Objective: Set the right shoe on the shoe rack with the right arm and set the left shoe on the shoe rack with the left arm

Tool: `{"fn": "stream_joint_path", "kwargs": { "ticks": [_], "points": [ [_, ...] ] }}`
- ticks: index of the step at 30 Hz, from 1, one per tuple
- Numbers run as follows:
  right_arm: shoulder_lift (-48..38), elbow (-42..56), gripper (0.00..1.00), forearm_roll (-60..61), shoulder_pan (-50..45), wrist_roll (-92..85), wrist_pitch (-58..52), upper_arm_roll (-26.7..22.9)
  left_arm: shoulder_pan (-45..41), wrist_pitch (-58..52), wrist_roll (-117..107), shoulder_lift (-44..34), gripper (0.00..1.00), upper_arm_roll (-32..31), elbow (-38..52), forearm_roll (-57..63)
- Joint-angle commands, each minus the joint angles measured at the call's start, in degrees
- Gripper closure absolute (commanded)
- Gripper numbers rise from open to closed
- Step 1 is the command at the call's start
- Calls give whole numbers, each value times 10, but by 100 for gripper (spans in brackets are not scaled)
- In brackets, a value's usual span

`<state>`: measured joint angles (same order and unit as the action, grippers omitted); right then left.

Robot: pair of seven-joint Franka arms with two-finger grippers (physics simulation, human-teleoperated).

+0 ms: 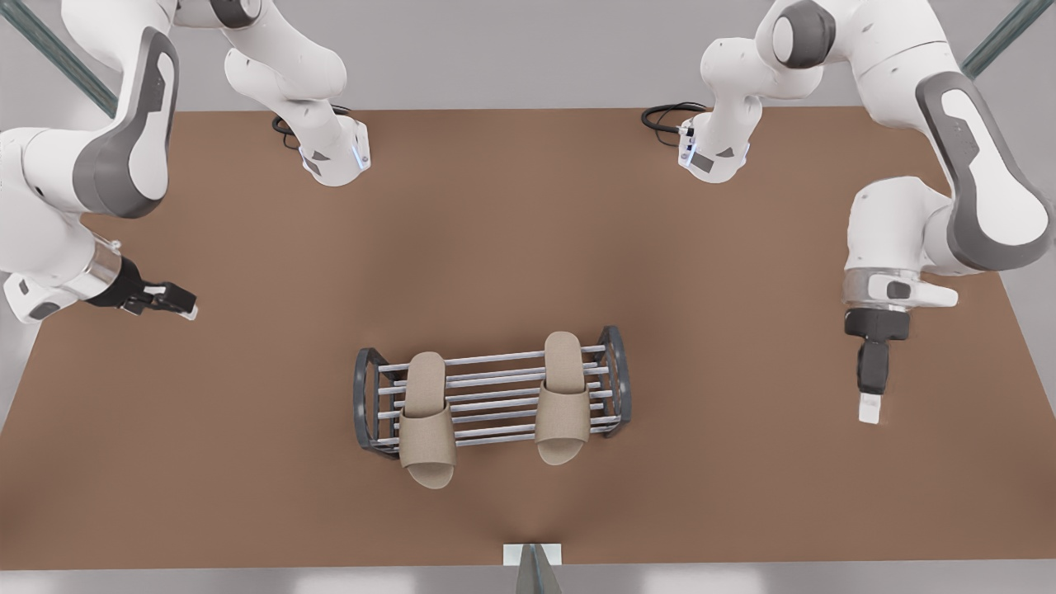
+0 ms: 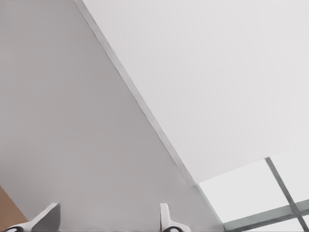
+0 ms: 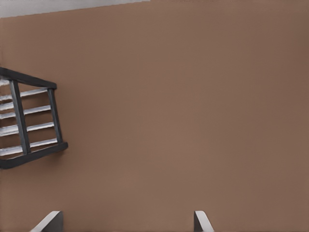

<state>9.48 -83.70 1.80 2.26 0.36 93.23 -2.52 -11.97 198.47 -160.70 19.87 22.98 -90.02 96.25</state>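
Centre-near on the table, front view: the low shoe rack of long silver bars between two dark grey rounded end frames [image 1: 495,360] stands flat. Two slippers lie across its bars, toes toward the camera, well apart from each other. The beige fabric open-toe slipper at the front view's left [image 1: 427,417] overhangs the near edge of the rack. The matching beige slipper at the front view's right [image 1: 563,396] sits further back. I cannot tell which one is the left shoe and which the right. In the right wrist view the rack [image 3: 34,150] is cut off at the frame edge, so one end frame and short bar stubs are all that show of it.

The right gripper [image 1: 869,410] points straight down over bare table, well apart from the rack on the front view's right. Its fingers [image 3: 48,221] are spread and hold nothing, and their lower parts are cropped [image 3: 125,223].

The left gripper [image 1: 188,309] is tilted nearly level at the front view's left, well clear of the rack. Its fingers [image 2: 166,220] are parted and empty, with their tips just in frame [image 2: 106,222].

The flat matte brown tabletop [image 1: 528,206] carries soft shadows. Black cables [image 1: 668,115] coil by the arm bases. Past the left gripper are a plain grey wall [image 2: 72,121], a white panel [image 2: 217,72] and a framed pane [image 2: 260,198].
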Motion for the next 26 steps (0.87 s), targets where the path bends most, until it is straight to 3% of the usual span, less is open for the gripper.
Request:
{"fn": "stream_joint_path", "kwargs": {
  "ticks": [1, 2, 3, 4, 5, 7, 8, 10, 12, 13, 16, 20, 26],
  "points": [
    [5, 17, 0, 0, 2, -27, 13, -3, 1, -157, 948, -6, 0, -12, -59, -281],
    [6, 22, 0, 0, 4, -26, 13, -3, 2, -333, 1192, -12, 0, -76, -25, -469],
    [5, 37, 0, 3, 5, -25, 9, -3, 2, -464, 1212, -11, 0, -127, 10, -497],
    [5, 45, 0, 6, 0, -25, 8, -3, 1, -624, 1357, -2, 0, -166, 64, -645],
    [5, 45, 0, 7, -3, -24, 9, -2, 3, -895, 1628, 40, 0, -159, 229, -858],
    [1, 45, 0, 8, 3, -24, 6, -3, 10, -1165, 1644, 13, 0, -149, 244, -952],
    [0, 46, 0, 8, 4, -25, 6, -4, 9, -1248, 1645, -18, 0, -146, 239, -955],
    [-5, 46, 0, 1, 5, -26, -8, -6, 10, -1244, 1643, -54, 0, -147, 208, -948],
    [-2, 60, 0, 0, 5, -25, -9, -16, 73, -1204, 1640, -61, 0, -249, 188, -901],
    [-1, 60, 0, 0, 5, -25, -9, -16, 81, -1148, 1638, -79, 0, -270, 137, -883],
    [-1, 62, 0, 0, 0, -24, -8, -15, 81, -1107, 1637, -81, 0, -272, 95, -889],
    [1, 61, 0, 0, 5, -25, -5, -15, 78, -1128, 1643, -37, 0, -269, 142, -884],
    [5, 62, 0, 0, 4, -26, -4, -15, 79, -1129, 1648, -17, 0, -269, 144, -888]
  ]
}}
